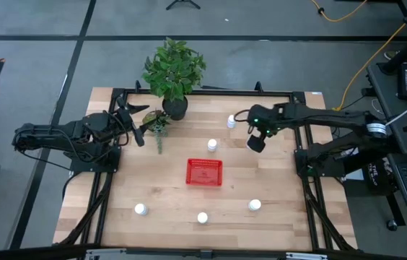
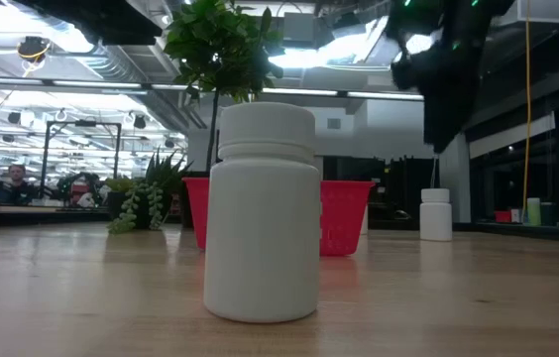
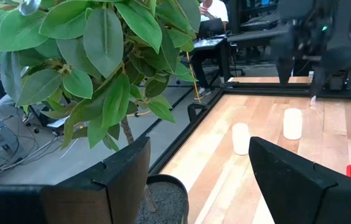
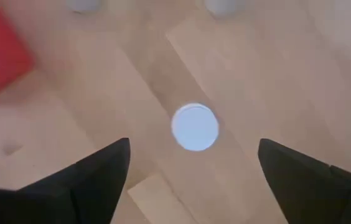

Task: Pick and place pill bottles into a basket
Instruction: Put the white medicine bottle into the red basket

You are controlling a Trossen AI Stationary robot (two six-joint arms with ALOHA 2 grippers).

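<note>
Several white pill bottles stand upright on their bases on the wooden table: one (image 1: 231, 121) at the far side, one (image 1: 212, 145) beside it, and three along the near edge (image 1: 141, 209), (image 1: 203, 217), (image 1: 255, 205). The red basket (image 1: 204, 172) sits in the middle. My right gripper (image 1: 255, 142) hangs above the table right of the two far bottles, pointing steeply down and open. In its wrist view a bottle's white cap (image 4: 194, 127) shows below, between the fingers and apart from them. My left gripper (image 1: 135, 119) waits open beside the potted plant.
A leafy plant in a dark pot (image 1: 174, 72) stands at the far edge, with a small succulent (image 1: 159, 126) next to it. In the low view one bottle (image 2: 263, 213) stands close, in front of the basket (image 2: 344, 213). Bare wood lies around the basket.
</note>
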